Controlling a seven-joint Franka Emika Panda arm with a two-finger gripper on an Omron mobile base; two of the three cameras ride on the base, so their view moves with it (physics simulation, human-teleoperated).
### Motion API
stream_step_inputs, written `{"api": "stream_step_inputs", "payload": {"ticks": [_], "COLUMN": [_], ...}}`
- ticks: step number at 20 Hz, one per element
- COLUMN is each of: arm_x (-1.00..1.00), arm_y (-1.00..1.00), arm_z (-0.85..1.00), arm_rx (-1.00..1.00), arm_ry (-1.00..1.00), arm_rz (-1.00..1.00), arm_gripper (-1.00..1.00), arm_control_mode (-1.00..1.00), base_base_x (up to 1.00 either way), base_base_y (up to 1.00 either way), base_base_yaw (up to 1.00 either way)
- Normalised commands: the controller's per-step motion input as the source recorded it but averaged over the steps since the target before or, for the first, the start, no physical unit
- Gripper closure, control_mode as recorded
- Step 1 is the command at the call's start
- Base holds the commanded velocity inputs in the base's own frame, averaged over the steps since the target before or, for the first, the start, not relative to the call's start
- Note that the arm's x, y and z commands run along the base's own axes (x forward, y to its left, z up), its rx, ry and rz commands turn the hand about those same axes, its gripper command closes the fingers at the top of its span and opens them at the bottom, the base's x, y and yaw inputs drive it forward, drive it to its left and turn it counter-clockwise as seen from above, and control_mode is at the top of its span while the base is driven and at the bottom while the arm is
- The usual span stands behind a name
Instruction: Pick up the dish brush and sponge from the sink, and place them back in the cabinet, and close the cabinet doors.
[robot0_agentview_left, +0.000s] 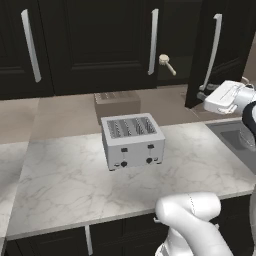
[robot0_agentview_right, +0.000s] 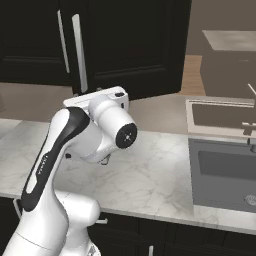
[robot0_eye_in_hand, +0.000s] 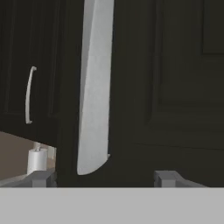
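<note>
The cabinet (robot0_agentview_left: 177, 45) stands open, its right cabinet door (robot0_agentview_left: 227, 45) swung out toward me. The dish brush (robot0_agentview_left: 166, 64) lies on the dark shelf inside, cream head to the left. My gripper (robot0_agentview_left: 202, 94) is at the lower end of that door's long silver bar handle (robot0_eye_in_hand: 94, 87). In the hand view the handle's tip hangs between my two fingertips (robot0_eye_in_hand: 41, 178), which stand wide apart and clear of it, so the gripper (robot0_eye_in_hand: 105, 178) is open. The dark grey sink (robot0_agentview_right: 225, 170) is at the right. The sponge is out of view.
A silver toaster (robot0_agentview_left: 132, 140) stands mid-counter on the marble top (robot0_agentview_left: 60, 180), with a brown box shape (robot0_agentview_left: 117, 102) behind it. The faucet (robot0_agentview_right: 248, 127) rises behind the sink. A closed door with its handle (robot0_agentview_left: 30, 45) is at the left. A paper roll (robot0_eye_in_hand: 37, 159) shows low left.
</note>
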Motion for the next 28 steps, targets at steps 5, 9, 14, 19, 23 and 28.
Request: {"api": "stream_step_inputs", "payload": {"ticks": [5, 9, 14, 19, 23, 28], "arm_x": [0.53, 0.51, 0.47, 0.41, 0.38, 0.29], "arm_y": [0.29, 0.26, 0.18, 0.15, 0.12, 0.08], "arm_z": [0.00, 0.00, 0.00, 0.00, 0.00, 0.00], "arm_rx": [0.00, 0.00, 0.00, 0.00, 0.00, 0.00], "arm_ry": [0.00, 0.00, 0.00, 0.00, 0.00, 0.00], "arm_rz": [0.00, 0.00, 0.00, 0.00, 0.00, 0.00], "arm_gripper": [-1.00, -1.00, -1.00, -1.00, -1.00, -1.00], "arm_control_mode": [-1.00, -1.00, -1.00, -1.00, -1.00, -1.00], "base_base_x": [0.00, 0.00, 0.00, 0.00, 0.00, 0.00], "base_base_y": [0.00, 0.00, 0.00, 0.00, 0.00, 0.00], "base_base_yaw": [0.00, 0.00, 0.00, 0.00, 0.00, 0.00]}}
